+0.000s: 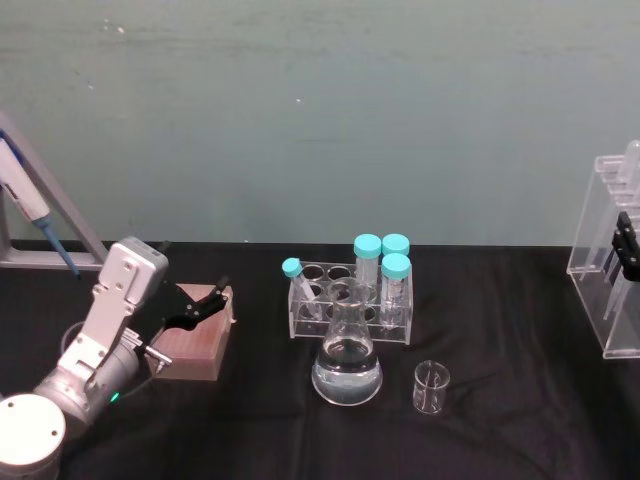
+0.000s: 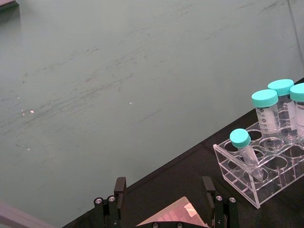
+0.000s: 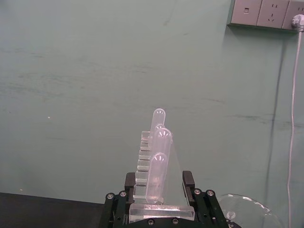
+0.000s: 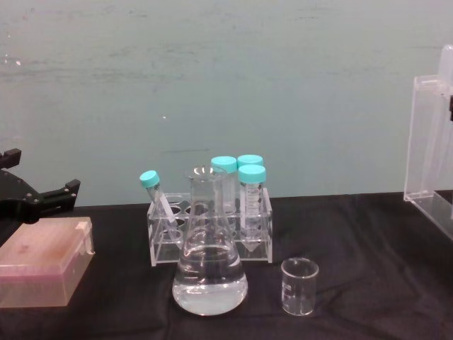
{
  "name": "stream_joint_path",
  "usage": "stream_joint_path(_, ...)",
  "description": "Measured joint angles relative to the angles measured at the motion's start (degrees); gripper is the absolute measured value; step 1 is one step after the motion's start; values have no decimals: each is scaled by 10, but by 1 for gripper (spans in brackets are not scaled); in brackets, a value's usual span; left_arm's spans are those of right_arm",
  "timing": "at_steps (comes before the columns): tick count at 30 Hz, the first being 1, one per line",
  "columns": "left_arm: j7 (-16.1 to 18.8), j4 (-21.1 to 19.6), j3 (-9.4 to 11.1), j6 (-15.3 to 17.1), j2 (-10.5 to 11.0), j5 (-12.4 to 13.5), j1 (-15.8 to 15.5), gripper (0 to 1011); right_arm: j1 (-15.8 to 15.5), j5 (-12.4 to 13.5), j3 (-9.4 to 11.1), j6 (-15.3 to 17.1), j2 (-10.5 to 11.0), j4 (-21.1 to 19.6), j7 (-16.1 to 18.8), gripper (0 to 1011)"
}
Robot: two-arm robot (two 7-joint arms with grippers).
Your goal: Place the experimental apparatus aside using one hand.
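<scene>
The clear acrylic stand with pipettes (image 1: pixel 603 262) is at the table's far right, and my right gripper (image 1: pixel 627 245) is shut on it. In the right wrist view the stand (image 3: pixel 156 166) sits between the black fingers (image 3: pixel 188 183) of that gripper (image 3: pixel 159 183). The conical flask (image 1: pixel 347 365) with clear liquid stands mid-table, in front of the tube rack. Just right of the flask sits the small glass beaker (image 1: pixel 431 388); the chest view has flask (image 4: pixel 209 273) and beaker (image 4: pixel 299 285) side by side. My left gripper (image 1: pixel 205 300) hangs open over a pink box (image 1: pixel 192 340) at the left.
A clear rack (image 1: pixel 350 300) with teal-capped tubes stands behind the flask. A blue and white pipette (image 1: pixel 30 205) leans on a grey stand at the far left. Black cloth covers the table, and a green wall rises close behind it. A round clear glass rim (image 3: pixel 244 209) lies beside the right gripper.
</scene>
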Motion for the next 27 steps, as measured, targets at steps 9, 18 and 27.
stream_joint_path(9, 0, 0, 0, 0, 0, 0, 0, 1000, 2, 13, 12, -7, 12, 10, 10, 599)
stream_joint_path(18, 0, 0, 0, 0, 0, 0, 0, 1000, 9, 21, 19, -13, 20, 25, 14, 599)
stream_joint_path(27, 0, 0, 0, 0, 0, 0, 0, 1000, 18, 29, 26, -18, 27, 40, 21, 599)
